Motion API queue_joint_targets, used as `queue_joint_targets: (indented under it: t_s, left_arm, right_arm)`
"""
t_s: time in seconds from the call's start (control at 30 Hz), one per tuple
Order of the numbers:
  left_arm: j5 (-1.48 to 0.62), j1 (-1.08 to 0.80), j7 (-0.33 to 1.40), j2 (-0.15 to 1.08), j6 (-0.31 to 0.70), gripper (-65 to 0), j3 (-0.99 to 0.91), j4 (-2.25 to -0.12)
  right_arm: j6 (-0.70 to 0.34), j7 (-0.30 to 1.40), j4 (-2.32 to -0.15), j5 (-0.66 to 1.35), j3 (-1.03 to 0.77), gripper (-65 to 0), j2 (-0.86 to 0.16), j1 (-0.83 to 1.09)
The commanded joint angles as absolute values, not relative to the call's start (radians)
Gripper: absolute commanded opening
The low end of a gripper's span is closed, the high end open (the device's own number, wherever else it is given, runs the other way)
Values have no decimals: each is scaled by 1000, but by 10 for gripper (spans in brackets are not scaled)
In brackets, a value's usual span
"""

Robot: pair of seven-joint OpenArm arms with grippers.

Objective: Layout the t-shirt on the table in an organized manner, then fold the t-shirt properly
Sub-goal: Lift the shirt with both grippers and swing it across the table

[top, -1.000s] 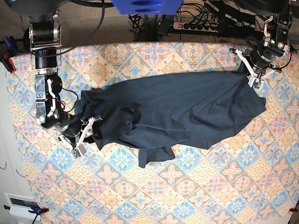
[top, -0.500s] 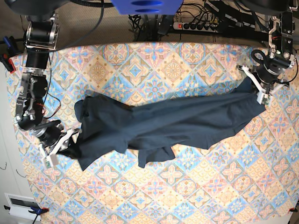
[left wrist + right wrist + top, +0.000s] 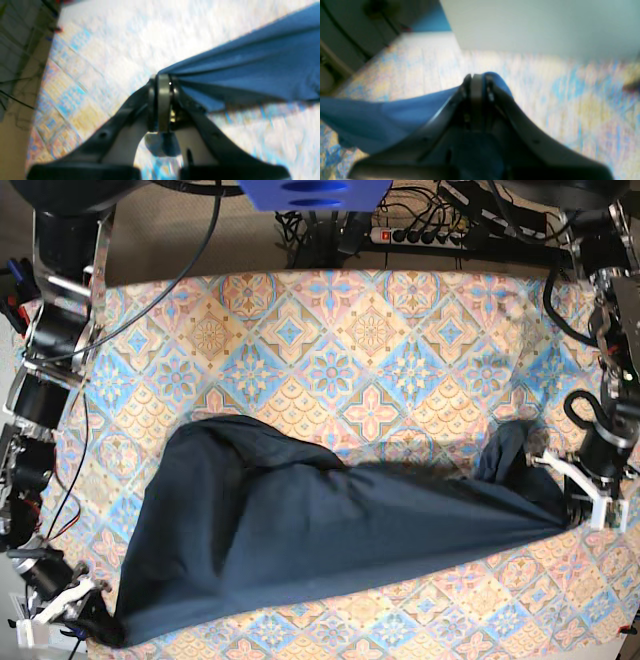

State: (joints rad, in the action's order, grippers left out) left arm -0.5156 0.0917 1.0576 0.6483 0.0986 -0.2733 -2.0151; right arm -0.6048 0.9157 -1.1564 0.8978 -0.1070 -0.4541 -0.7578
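The dark navy t-shirt (image 3: 320, 550) hangs stretched above the near half of the table (image 3: 370, 330), pulled between both grippers. My left gripper (image 3: 583, 518) is at the right side of the base view, shut on a bunched end of the shirt. In the left wrist view its jaws (image 3: 163, 80) pinch the fabric (image 3: 250, 65), which fans out taut to the right. My right gripper (image 3: 88, 622) is at the near left corner, shut on the shirt's other end. In the right wrist view the jaws (image 3: 476, 78) clamp blue cloth (image 3: 395, 117) trailing left.
A power strip and cables (image 3: 420, 235) lie beyond the table's far edge. My right gripper is close to the table's near left corner, next to a white object (image 3: 25, 632). A pale wall or panel (image 3: 532, 25) rises behind the table in the right wrist view.
Both arms have swept toward the near edge, dragging the shirt from mid-table into the near half. The shirt's left part has spread wider and flatter.
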Motion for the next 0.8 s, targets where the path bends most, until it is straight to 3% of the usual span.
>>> queue_joint_targets:
  t_s: [0.0, 0.2, 0.47, 0.77]
  left_arm:
    - [-506, 165, 1046, 671, 91, -650, -262, -2023]
    - [-503, 414, 1090, 671, 91, -650, -160, -1923]
    - [-501, 725, 1087, 671, 90, -650, -88, -1747]
    - [-510, 857, 1092, 673, 90, -650, -93, -1724]
  right_arm:
    - [-596, 889, -1142, 906, -111, -642, -475, -826]
    - [-598, 877, -1032, 906, 1, -643, -470, -1047]
    - [-598, 835, -891, 906, 22, -643, -469, -1291]
    - [-598, 846, -889, 909, 13, -643, -486, -1306]
